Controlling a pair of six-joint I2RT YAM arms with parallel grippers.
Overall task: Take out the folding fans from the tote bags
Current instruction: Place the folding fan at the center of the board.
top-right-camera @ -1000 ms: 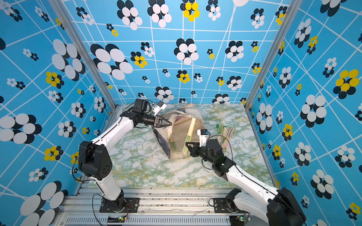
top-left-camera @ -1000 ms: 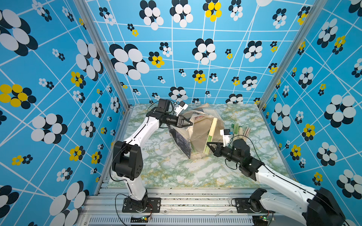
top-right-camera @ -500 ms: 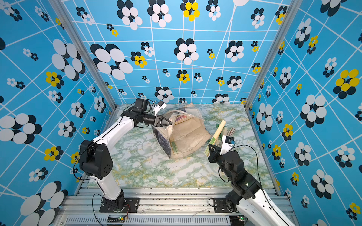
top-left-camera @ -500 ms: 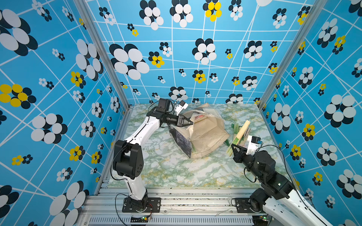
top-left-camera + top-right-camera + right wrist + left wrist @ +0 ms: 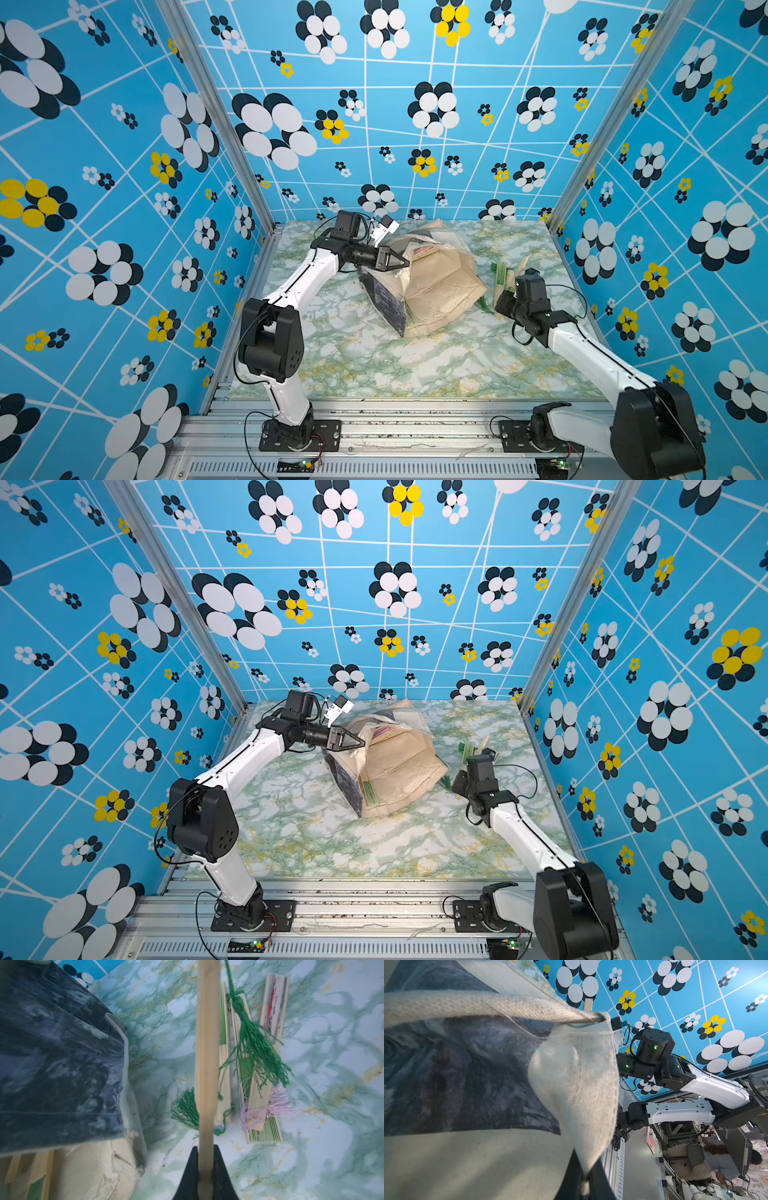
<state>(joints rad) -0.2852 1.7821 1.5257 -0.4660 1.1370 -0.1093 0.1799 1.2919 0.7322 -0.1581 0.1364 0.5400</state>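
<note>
The cream tote bag [image 5: 440,286] [image 5: 399,766] lies slumped mid-table, its dark printed panel [image 5: 58,1068] to the left. My left gripper [image 5: 404,262] [image 5: 360,742] [image 5: 584,1185] is shut on the cloth of its upper rim and holds it up. My right gripper [image 5: 205,1159] is shut on the narrow end of a pale bamboo folding fan [image 5: 207,1047], and its green tassel [image 5: 255,1057] dangles. Under that fan, three folding fans [image 5: 264,1134] [image 5: 500,276] lie on the marble to the right of the bag. More fans [image 5: 368,789] [image 5: 31,1174] show inside the bag's mouth.
Patterned blue walls close in the table on three sides; the right wall [image 5: 590,257] is close to the right arm. An aluminium rail [image 5: 395,428] runs along the front. The bag's own cloth and strap show at the back.
My right gripper has drawn a fan out of the bag's mouth and carried it right, over the fans on the table. The left gripper has stayed shut on the bag's rim.
</note>
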